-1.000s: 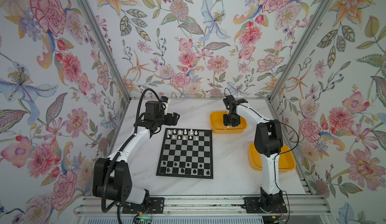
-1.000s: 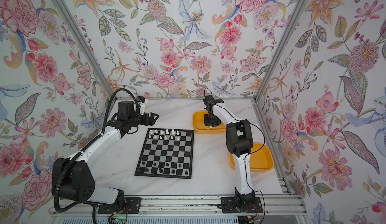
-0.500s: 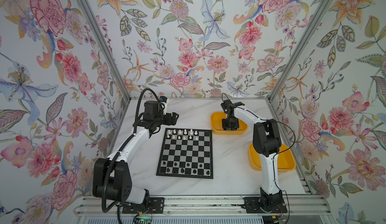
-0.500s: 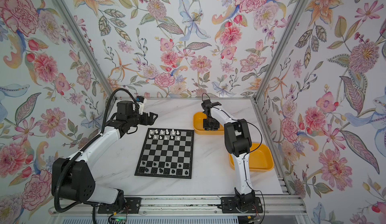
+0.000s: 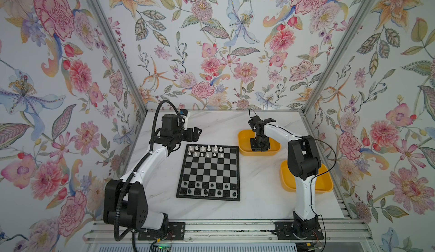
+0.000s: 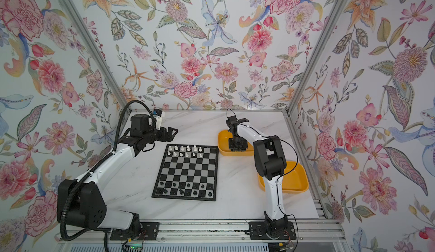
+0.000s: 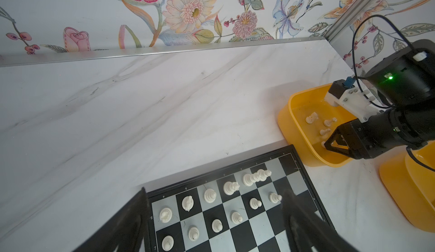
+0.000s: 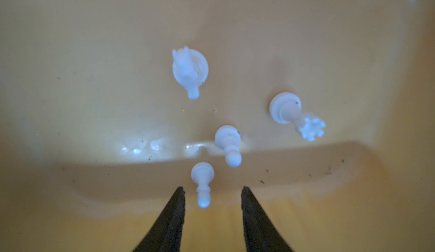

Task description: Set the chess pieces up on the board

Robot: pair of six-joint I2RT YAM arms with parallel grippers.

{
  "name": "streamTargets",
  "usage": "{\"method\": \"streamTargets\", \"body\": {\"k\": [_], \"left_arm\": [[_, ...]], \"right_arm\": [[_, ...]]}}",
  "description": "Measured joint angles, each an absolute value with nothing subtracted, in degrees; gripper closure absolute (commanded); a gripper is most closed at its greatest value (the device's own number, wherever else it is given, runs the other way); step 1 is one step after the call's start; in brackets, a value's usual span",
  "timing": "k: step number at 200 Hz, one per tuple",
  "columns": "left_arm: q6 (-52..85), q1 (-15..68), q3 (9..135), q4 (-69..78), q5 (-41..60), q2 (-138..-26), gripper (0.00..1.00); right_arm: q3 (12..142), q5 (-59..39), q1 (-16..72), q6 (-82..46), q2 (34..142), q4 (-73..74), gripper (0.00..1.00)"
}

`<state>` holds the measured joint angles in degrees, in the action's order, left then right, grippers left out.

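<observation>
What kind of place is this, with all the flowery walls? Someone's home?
Likely a staged robot test booth, not a home: flowered wall panels in metal framing box in a marble-look table, and a left arm and right arm are bolted to a rail at its front, flanking a chessboard.

Board [image 5: 209, 172] mid-table; tub [image 5: 242, 145] behind-right, four pieces [image 8: 190, 70] inside; second tub [image 5: 327, 185] right.

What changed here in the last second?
The right gripper dipped lower into the back yellow tub; its open jaws now straddle a white pawn, not gripping it. Nothing was picked up or released. The left gripper stayed open beside the board; its pieces did not move.
</observation>
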<state>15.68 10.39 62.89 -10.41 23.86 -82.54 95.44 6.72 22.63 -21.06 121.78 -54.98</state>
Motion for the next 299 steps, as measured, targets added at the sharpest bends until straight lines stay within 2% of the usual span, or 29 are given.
{"method": "streamTargets", "body": {"k": [174, 215, 256, 299], "left_arm": [[17.2, 10.3, 56.7, -10.1, 25.6, -76.6, 0.11], [18.0, 10.3, 56.6, -9.1, 26.9, -76.5, 0.11], [19.2, 10.3, 56.9, -7.9, 27.8, -76.8, 0.11], [17.3, 14.3, 60.8, -8.1, 26.1, -79.7, 0.10]], "right_arm": [[72.7, 6.7, 30.6, -27.7, 104.0, -51.2, 0.57], [72.8, 7.5, 30.8, -28.4, 99.6, -51.9, 0.55], [78.5, 8.3, 29.3, -28.1, 97.9, -53.7, 0.55], [79.5, 7.7, 26.9, -27.0, 97.9, -54.5, 0.54]]}}
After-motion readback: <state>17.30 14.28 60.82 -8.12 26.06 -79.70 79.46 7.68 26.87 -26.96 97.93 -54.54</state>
